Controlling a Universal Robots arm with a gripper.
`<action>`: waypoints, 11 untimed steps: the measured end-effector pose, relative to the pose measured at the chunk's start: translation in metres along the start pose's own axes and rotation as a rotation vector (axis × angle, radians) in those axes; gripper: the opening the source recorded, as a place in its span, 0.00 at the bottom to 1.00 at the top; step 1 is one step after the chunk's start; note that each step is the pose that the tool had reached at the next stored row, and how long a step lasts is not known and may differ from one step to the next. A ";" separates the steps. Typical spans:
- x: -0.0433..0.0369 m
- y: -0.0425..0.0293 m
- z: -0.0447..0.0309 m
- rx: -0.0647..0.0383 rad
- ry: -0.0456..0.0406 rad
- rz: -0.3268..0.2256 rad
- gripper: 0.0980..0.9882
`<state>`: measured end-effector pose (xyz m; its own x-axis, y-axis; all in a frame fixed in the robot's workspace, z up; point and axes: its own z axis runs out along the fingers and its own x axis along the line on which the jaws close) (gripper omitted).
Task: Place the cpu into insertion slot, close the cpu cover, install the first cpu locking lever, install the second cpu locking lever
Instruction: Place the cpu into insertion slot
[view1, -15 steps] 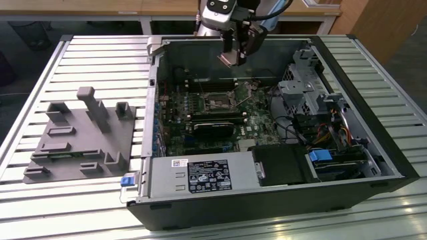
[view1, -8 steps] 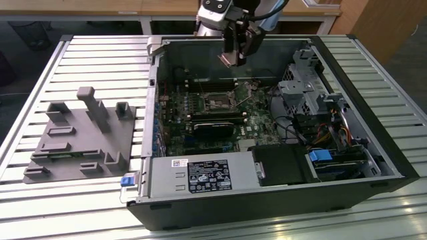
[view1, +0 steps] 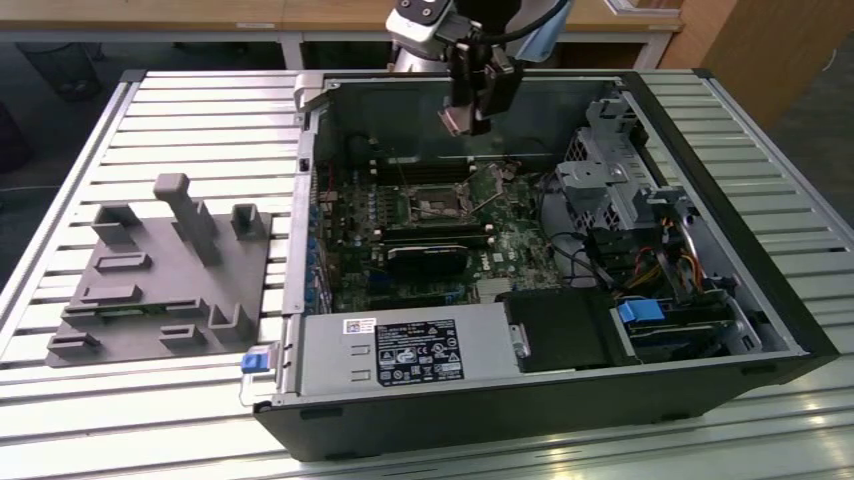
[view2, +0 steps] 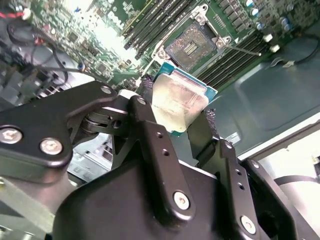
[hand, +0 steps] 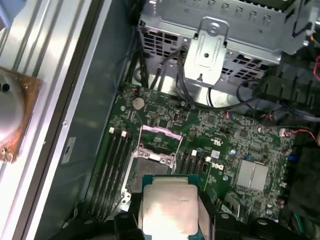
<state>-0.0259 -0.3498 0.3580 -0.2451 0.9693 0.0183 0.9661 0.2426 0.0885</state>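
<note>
Black metal fingers (view2: 150, 131) of the arm's gripper (view2: 177, 104) are clamped on opposite edges of the cpu (view2: 182, 97), a small flat square chip with a silvery-grey metal top and a blue-green rim. It hangs in the air above the open computer and touches nothing else. Below it, well apart, lies the insertion slot (view2: 192, 46), a small square socket whose dark pin field sits bare inside a silver frame on the green circuit board (hand: 225, 135). In the first wrist view the cpu cover (hand: 159, 131), a thin silver metal frame plate, stands swung up off the socket (hand: 150, 167), at its far edge. Long black memory slots (hand: 112, 165) flank the socket on both sides. Beyond the board rises a perforated silver drive cage (hand: 215, 35) with dark cables running beneath it. The exterior view shows the black computer case (view1: 534, 415) lying open on a slatted aluminium table (view1: 200, 110), with a grey power supply box (view1: 400, 350) at its near end and a grey moulded fixture tray (view1: 167, 270) beside it on the exterior view's left.
</note>
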 end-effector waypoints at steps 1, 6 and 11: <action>0.0000 0.0000 0.0005 0.000 -0.0016 0.018 0.48; 0.0000 -0.0002 0.0026 -0.001 -0.0058 0.064 0.48; -0.0001 -0.0005 0.0062 -0.001 -0.0064 0.071 0.48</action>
<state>-0.0259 -0.3498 0.3518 -0.1754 0.9843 0.0182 0.9809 0.1732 0.0884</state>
